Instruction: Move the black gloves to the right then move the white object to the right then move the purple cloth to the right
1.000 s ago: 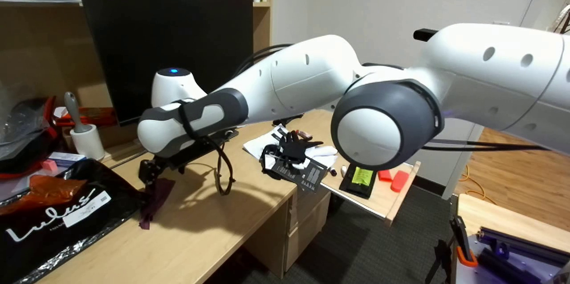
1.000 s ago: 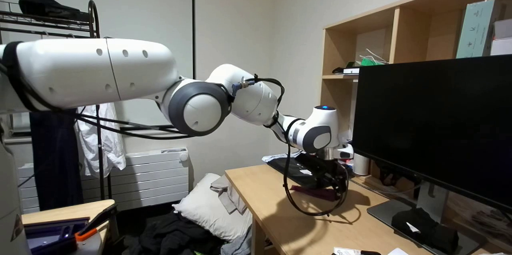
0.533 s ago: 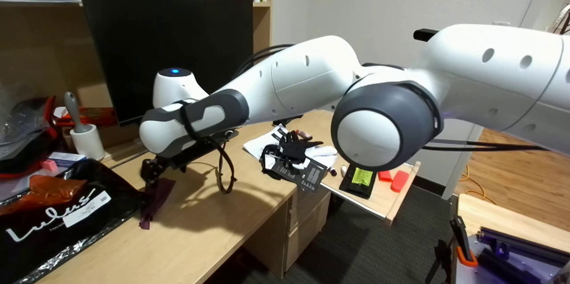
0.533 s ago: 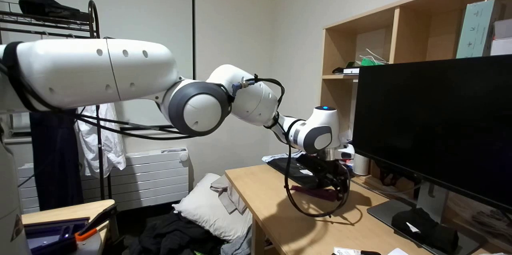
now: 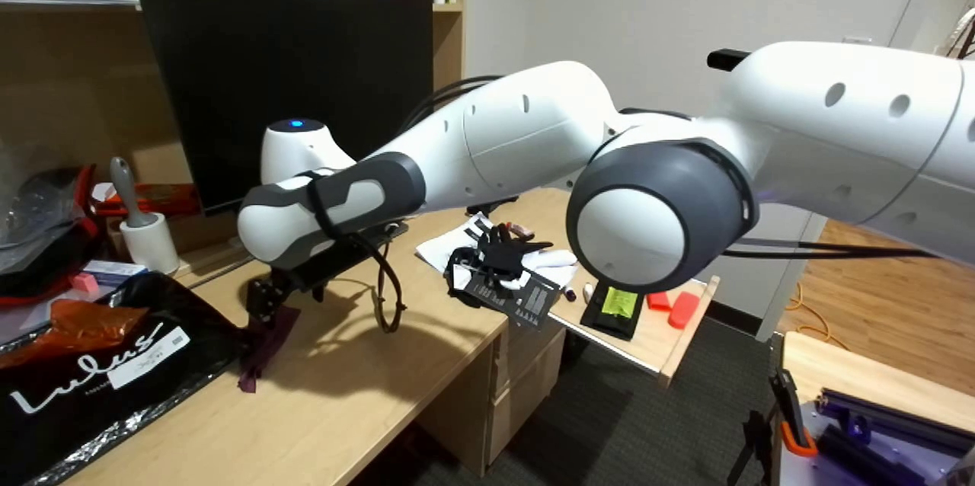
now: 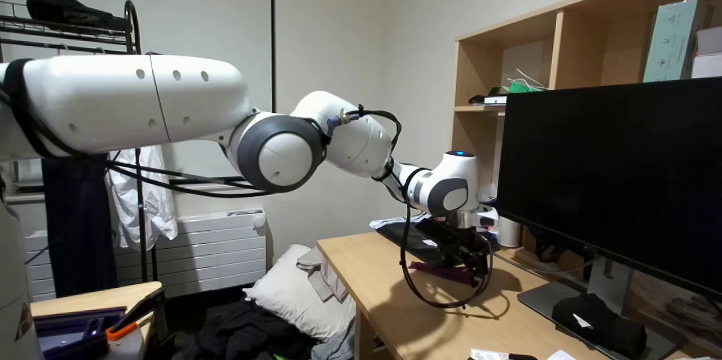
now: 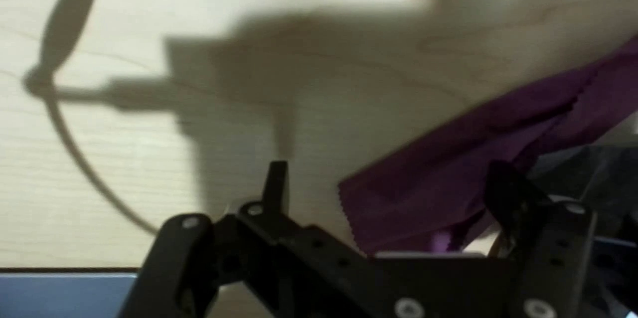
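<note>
The purple cloth [image 7: 423, 183] lies limp on the desk, beside the black bag, in all three views. Over it my gripper [image 7: 389, 173] points down with its jaws wide apart. A corner of the cloth shows between them in the wrist view. The right-hand finger [image 7: 508, 188] overlaps the cloth; whether it touches I cannot tell. In an exterior view the black gloves [image 5: 501, 256] rest on papers at the desk's far corner. Just behind them is a small whitish-pink item [image 5: 520, 231], apparently the white object.
A black bag [image 5: 61, 364] with white lettering lies close beside the gripper. The monitor [image 5: 297, 90] stands behind the arm, a lint roller [image 5: 150, 238] near it. An open drawer [image 5: 674, 345] juts out by the papers [image 5: 449, 242]. A black bundle [image 6: 601, 320] sits on the monitor's foot.
My gripper has barely moved above the purple cloth, its jaws still apart. The cloth, gloves and other things have not visibly moved.
</note>
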{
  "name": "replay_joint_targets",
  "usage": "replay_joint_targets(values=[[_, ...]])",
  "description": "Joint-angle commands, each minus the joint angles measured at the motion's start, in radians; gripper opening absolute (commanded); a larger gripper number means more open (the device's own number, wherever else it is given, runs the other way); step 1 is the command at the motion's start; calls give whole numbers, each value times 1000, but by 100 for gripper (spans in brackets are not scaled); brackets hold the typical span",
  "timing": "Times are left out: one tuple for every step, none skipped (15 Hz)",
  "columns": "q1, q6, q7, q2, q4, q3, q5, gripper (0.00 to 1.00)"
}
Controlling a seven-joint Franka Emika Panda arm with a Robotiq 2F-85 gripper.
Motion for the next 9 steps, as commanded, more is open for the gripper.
replay_joint_targets(values=[[-10, -116, -87, 15, 54, 21, 0, 100], [21, -44, -87, 22, 11, 30, 1, 100], [16, -35, -113, 4, -9, 32, -3, 100], [25, -33, -121, -21, -30, 35, -7, 100], [32, -40, -141, -40, -49, 38, -9, 100], [43, -40, -152, -53, -59, 36, -12, 100], [50, -52, -175, -68, -71, 40, -11, 100], [58, -44, -194, -84, -83, 36, -16, 100], [64, -41, -216, -103, -98, 36, -17, 100]])
